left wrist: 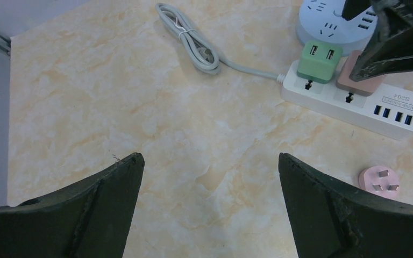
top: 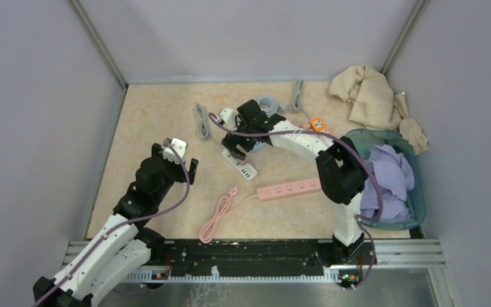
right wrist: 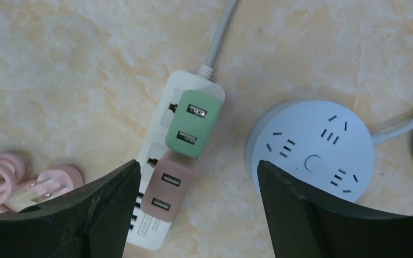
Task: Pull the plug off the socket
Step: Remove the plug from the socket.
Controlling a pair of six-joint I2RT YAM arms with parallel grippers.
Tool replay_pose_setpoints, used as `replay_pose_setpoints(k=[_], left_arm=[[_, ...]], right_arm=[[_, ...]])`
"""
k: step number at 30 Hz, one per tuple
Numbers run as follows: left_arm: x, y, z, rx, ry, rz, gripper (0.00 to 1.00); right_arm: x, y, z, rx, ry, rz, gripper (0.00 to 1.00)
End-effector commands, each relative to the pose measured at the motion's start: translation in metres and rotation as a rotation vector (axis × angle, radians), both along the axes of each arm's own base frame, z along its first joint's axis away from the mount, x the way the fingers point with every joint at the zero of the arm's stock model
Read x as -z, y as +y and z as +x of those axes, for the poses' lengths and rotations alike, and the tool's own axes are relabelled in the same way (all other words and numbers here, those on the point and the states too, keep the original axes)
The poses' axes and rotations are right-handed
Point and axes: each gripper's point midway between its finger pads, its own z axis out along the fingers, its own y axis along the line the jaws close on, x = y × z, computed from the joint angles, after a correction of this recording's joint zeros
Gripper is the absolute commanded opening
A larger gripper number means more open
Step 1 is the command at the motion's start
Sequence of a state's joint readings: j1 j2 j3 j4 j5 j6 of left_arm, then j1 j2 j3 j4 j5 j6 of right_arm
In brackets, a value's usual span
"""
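Right tool (right wrist: 198,167) spread wide above pink plug (right wrist: 164,193), green plug (right wrist: 190,123) just beside.

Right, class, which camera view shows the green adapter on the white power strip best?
Right wrist: the green adapter sits centred, seen from straight above, both USB ports clear. Left wrist shows it smaller and obliquely, near the top edge. In the top external view the right arm covers it.
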State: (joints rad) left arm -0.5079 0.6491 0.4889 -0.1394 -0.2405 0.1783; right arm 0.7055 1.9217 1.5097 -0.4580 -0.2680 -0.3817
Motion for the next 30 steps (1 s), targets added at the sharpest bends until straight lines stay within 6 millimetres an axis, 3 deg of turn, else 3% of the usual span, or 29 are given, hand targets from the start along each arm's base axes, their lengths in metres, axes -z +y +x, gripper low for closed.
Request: replay_pose_setpoints(k=[1,3,6,16,19,25,30], left_arm=[[-0.006,0.002,0.002,-0.005,-0.040,-0.005,1.00],[-0.007,0.002,0.002,-0.002,-0.042,-0.003,1.00],[-0.006,0.002,0.002,-0.001,-0.042,-0.004,1.00],[-0.006,-0.002,0.001,0.023,-0.043,-0.009,1.00],[-0.006,-0.003,0.000,0.025,-0.043,-0.010,1.00],[-0.008,-0.013,-0.004,0.094,-0.059,-0.025,1.00],[-0.012,-0.033,-0.013,0.223,-0.085,-0.061,1.00]], right_arm=[[-0.016,0.023,0.005,0.055,-0.023,0.024,0.78],[-0.010,0.026,0.002,0.053,-0.025,0.005,0.76],[0.000,0.024,0.000,0.066,-0.027,-0.035,0.62],[0.016,0.003,-0.012,0.080,-0.023,-0.090,0.55],[0.016,0.003,-0.011,0.077,-0.026,-0.096,0.50],[0.005,-0.006,-0.011,0.041,-0.060,-0.104,0.24],[-0.005,-0.029,-0.013,-0.067,-0.084,-0.103,0.16]])
